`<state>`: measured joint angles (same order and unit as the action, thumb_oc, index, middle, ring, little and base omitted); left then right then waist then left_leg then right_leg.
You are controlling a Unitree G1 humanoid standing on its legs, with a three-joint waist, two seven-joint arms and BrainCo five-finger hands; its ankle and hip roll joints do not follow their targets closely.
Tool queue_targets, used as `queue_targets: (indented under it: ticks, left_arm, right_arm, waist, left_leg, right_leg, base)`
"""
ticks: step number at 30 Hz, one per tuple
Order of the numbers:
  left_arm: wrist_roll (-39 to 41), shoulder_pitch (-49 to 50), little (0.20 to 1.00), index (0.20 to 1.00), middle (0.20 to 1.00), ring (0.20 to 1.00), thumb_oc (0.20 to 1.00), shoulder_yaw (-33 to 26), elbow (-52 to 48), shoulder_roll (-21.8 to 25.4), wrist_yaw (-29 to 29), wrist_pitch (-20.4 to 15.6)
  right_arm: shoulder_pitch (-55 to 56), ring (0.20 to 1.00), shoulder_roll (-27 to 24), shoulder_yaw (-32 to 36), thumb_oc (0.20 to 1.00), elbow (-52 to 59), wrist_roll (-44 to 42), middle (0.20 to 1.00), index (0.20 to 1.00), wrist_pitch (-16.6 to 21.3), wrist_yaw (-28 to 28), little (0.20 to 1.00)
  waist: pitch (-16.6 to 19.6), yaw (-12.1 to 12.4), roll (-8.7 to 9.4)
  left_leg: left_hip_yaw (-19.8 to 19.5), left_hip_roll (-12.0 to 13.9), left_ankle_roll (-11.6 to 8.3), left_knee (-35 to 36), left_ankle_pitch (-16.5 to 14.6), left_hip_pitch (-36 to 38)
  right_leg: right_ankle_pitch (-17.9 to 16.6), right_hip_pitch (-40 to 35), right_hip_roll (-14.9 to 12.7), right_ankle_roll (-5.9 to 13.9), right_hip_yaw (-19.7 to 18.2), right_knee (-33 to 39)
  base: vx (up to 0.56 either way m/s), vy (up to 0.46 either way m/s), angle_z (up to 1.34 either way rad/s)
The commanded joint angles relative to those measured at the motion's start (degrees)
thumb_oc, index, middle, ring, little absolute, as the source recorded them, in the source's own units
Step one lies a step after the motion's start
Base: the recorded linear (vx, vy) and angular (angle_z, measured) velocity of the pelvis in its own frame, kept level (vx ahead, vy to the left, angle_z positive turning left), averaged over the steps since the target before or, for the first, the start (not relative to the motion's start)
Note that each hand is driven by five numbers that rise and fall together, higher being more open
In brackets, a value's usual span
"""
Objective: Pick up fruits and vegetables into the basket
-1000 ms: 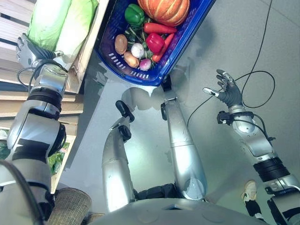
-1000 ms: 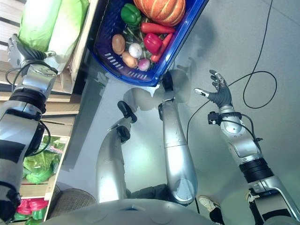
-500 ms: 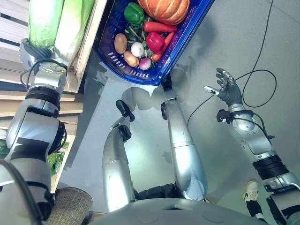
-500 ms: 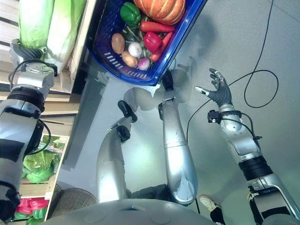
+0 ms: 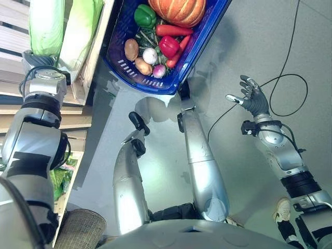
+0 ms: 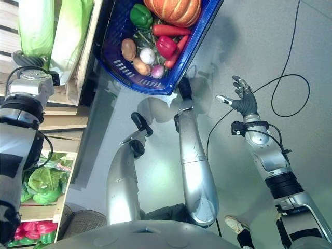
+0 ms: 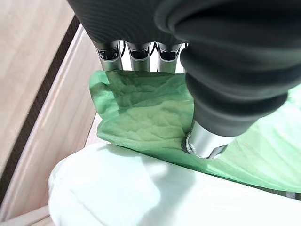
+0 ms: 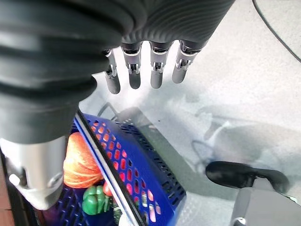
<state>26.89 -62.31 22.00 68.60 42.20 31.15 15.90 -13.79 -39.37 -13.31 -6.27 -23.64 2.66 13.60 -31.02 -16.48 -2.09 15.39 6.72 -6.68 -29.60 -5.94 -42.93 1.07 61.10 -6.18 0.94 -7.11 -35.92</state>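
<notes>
— What's the setting?
— A grey floor (image 5: 244, 41) with a wooden shelf (image 5: 96, 46) along the robot's left side.

— And the produce?
— Two pale green cabbages (image 5: 78, 31) lie on the shelf. Just beside it on the floor stands the blue basket (image 5: 199, 49), already holding a pumpkin (image 5: 179, 10), a green pepper (image 5: 145, 15), a red pepper (image 5: 169, 45), carrots (image 5: 174, 30), two potatoes (image 5: 132, 49) and a white onion (image 5: 150, 55).

— The left hand?
— The eye views show the left hand (image 5: 36, 59) at the cabbages' near end. Its wrist view adds the contact: fingers (image 7: 136, 54) go down behind a green leaf (image 7: 146, 117), thumb in front, tips hidden, so I cannot tell whether they grip.

— The right hand?
— The right hand (image 6: 243, 99) hangs over bare floor, well apart from the basket, fingers spread and straight, holding nothing. Its wrist view looks past them to the basket's corner.
</notes>
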Motion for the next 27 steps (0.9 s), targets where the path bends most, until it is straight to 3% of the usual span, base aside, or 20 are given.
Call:
queue_targets:
  ticks: [1, 6, 7, 9, 11, 15, 19, 21, 27]
  left_arm:
    - [-1.91, 7.60, 0.200, 0.200, 0.200, 0.200, 0.200, -4.37, 2.93, 0.62, -0.19, 1.47]
    - [-6.92, 12.12, 0.200, 0.200, 0.200, 0.200, 0.200, -5.52, -3.50, 0.91, -0.63, -5.51]
    - [-8.34, 14.14, 0.200, 0.200, 0.200, 0.200, 0.200, -6.36, -6.27, 1.14, -0.77, -9.11]
    - [-8.55, 16.32, 0.200, 0.200, 0.200, 0.200, 0.200, -7.15, -9.85, 0.82, -0.34, -10.86]
    - [-10.32, 20.95, 0.200, 0.200, 0.200, 0.200, 0.200, -9.12, -16.47, 0.02, 0.54, -16.09]
    - [-15.02, 29.52, 0.200, 0.200, 0.200, 0.200, 0.200, -11.30, -29.21, -2.64, 2.68, -23.25]
    - [-18.71, 33.78, 0.200, 0.200, 0.200, 0.200, 0.200, -11.96, -38.77, -3.26, 2.33, -25.89]
    - [-21.29, 35.70, 0.200, 0.200, 0.200, 0.200, 0.200, -12.26, -46.01, -3.41, 0.52, -26.99]
    - [-22.69, 39.49, 0.200, 0.200, 0.200, 0.200, 0.200, -13.46, -58.48, -4.54, -6.30, -30.02]
  right_arm:
    - [4.34, 1.000, -1.46, 1.15, 1.000, 5.11, -0.52, 1.000, 1.000, 2.84, -0.18, 1.000]
    - [6.36, 1.000, -1.13, 2.60, 1.000, 7.67, -0.09, 1.000, 1.000, 4.51, -2.25, 1.000]
    - [7.16, 1.000, -0.92, 3.21, 1.000, 8.84, -0.93, 1.000, 1.000, 5.65, -4.04, 1.000]
    - [7.66, 1.000, -0.51, 3.63, 1.000, 9.95, -1.82, 1.000, 1.000, 6.05, -5.48, 1.000]
    - [8.25, 1.000, 0.67, 4.42, 1.000, 11.49, -2.95, 1.000, 1.000, 7.82, -8.91, 1.000]
    - [7.69, 1.000, 2.33, 5.61, 1.000, 13.52, -6.03, 1.000, 1.000, 7.42, -13.71, 1.000]
    - [4.99, 1.000, 3.83, 5.86, 1.000, 14.33, -8.38, 1.000, 1.000, 5.31, -16.36, 1.000]
    - [2.02, 1.000, 5.59, 5.29, 1.000, 15.36, -10.69, 1.000, 1.000, 1.83, -17.62, 1.000]
    - [-2.87, 1.000, 9.80, 3.00, 1.000, 15.84, -15.90, 1.000, 1.000, -3.39, -15.75, 1.000]
  waist:
    - [1.23, -2.98, -1.33]
    - [1.23, -2.14, -1.58]
    - [1.23, -1.71, -1.76]
    - [1.23, -1.16, -1.92]
    - [1.23, 0.07, -2.30]
    - [1.23, 3.07, -2.85]
    - [1.23, 5.62, -3.06]
    - [1.23, 7.68, -2.91]
    - [1.23, 11.32, -2.15]
  left_leg:
    - [-0.81, -1.24, 2.34, -3.02, -1.75, -4.13]
    - [-0.83, -1.59, 2.26, -0.88, -1.18, -0.11]
    - [-0.85, -1.79, 2.25, -0.18, -1.04, 1.23]
    - [-0.93, -1.97, 2.31, 0.31, -0.90, 2.25]
    - [-1.26, -2.49, 2.44, 1.28, -0.81, 4.13]
    - [-2.29, -2.97, 2.64, 2.53, -0.67, 6.81]
    - [-3.16, -3.35, 2.86, 3.11, -0.70, 8.37]
    - [-3.95, -3.71, 3.19, 3.19, -0.80, 9.32]
    - [-5.18, -4.33, 4.50, 3.87, 0.85, 9.95]
  right_leg:
    - [6.65, -2.79, -1.06, 2.37, 3.01, -0.68]
    - [6.60, -7.13, -1.79, 2.58, 4.20, 1.09]
    - [6.66, -8.67, -1.93, 2.65, 4.55, 1.69]
    - [6.71, -9.88, -2.10, 2.71, 4.94, 2.06]
    - [6.79, -12.34, -2.44, 2.78, 5.78, 3.06]
    - [6.81, -16.34, -3.31, 3.04, 7.45, 4.60]
    - [7.08, -19.06, -3.76, 3.06, 9.08, 5.29]
    - [7.38, -20.98, -3.89, 2.93, 10.27, 5.45]
    - [5.68, -23.52, -3.99, 2.32, 12.69, 6.55]
  base:
    - [0.00, 0.000, 0.00]
    - [-0.01, -0.025, -0.01]
    - [-0.01, -0.049, 0.03]
    - [-0.01, -0.056, 0.05]
    - [-0.03, -0.091, 0.05]
    - [-0.03, -0.122, 0.06]
    - [-0.03, -0.130, 0.19]
    - [-0.02, -0.180, 0.18]
    - [-0.05, -0.160, 0.19]
